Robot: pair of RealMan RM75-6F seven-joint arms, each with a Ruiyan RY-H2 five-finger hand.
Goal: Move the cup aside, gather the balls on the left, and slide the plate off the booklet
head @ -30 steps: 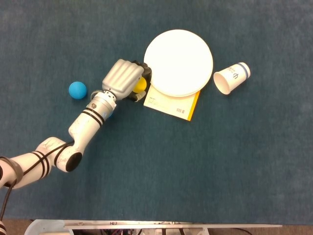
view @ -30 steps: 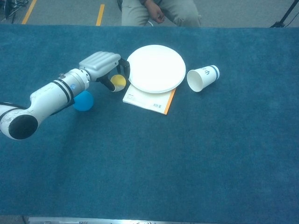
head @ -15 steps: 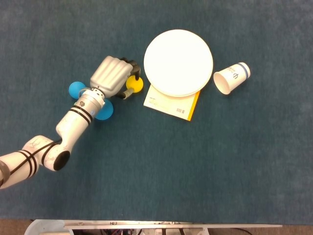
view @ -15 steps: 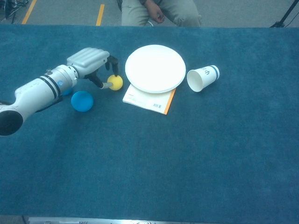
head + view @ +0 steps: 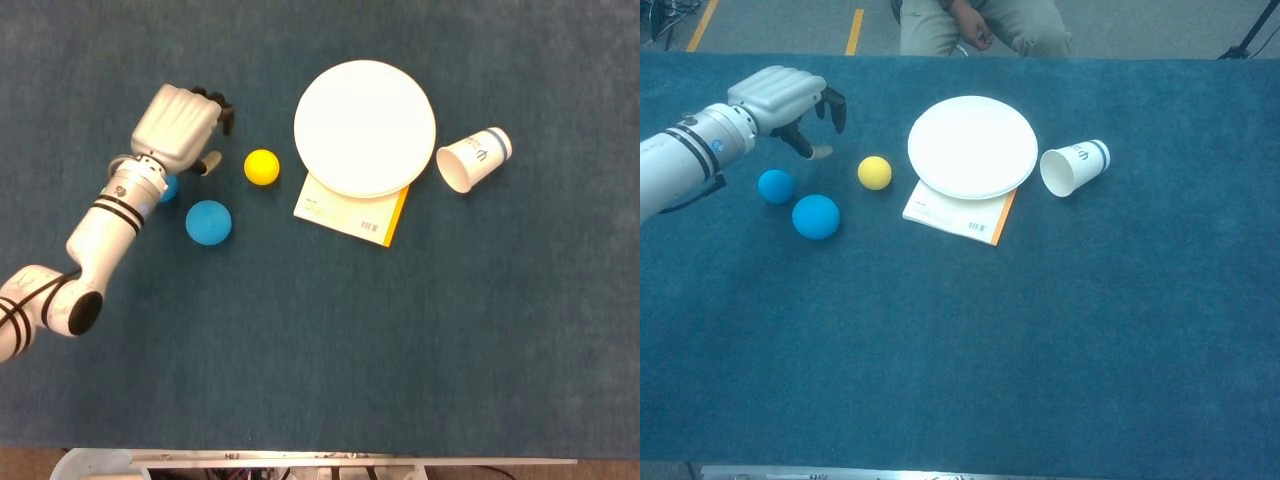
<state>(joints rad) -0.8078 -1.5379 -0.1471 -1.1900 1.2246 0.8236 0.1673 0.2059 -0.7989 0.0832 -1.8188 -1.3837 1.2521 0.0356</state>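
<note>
Holding nothing, my left hand [image 5: 780, 100] hangs with fingers apart. Three balls, yellow ball [image 5: 262, 166] included, sit left. Cup [image 5: 473, 160] lies beside plate [image 5: 365, 128], which covers the booklet [image 5: 350, 212].

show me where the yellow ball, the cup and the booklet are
yellow ball [image 5: 262, 166], head view, middle of the ball
cup [image 5: 478, 157], head view, side wall of the tipped cup
booklet [image 5: 350, 213], head view, the bare part sticking out below the plate
</note>
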